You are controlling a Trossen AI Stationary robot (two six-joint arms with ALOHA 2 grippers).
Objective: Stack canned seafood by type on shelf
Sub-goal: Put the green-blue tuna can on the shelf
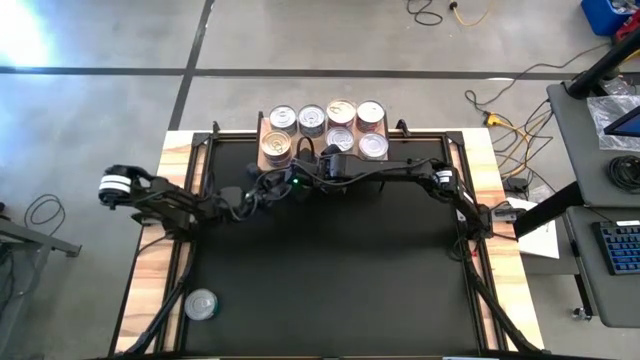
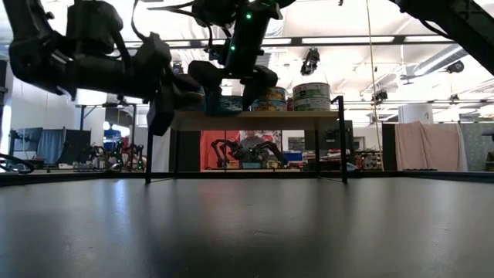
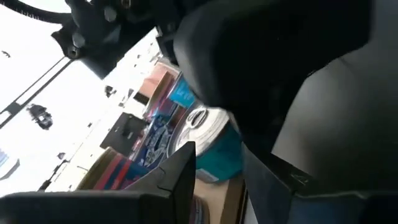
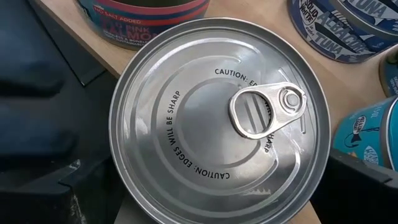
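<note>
You're mid-placement at the shelf (image 1: 262, 128), on the far edge of the counter (image 1: 148, 250). Both arms are crowded over its front left part.

Right gripper (image 1: 318, 158): jaws spread as wide as they go, straddling a silver-lidded tin (image 4: 214, 121) that fills the right wrist view. The tin sits on the shelf board, and I can't tell whether the fingers touch its sides. It reads as just set down or about to be picked; judgement only.

Left gripper (image 1: 262, 185): close in front of the shelf, jaws partly open. I can't tell if it has hold of anything; the left wrist view shows a blue-labelled tin (image 3: 208, 140) right ahead of its fingers.

Canned seafood: most tins are already on the shelf, some stacked two high (image 2: 312, 96). One stray tin (image 1: 201, 304) lies well apart, near the left front of the counter.

Next move, as I judge it: clear one arm straight back without clipping the stacks, then fetch the stray.

Orientation: tins lie flat, lids up, axis vertical, no long axis to speak of. The shelf's long axis runs left-right.
</note>
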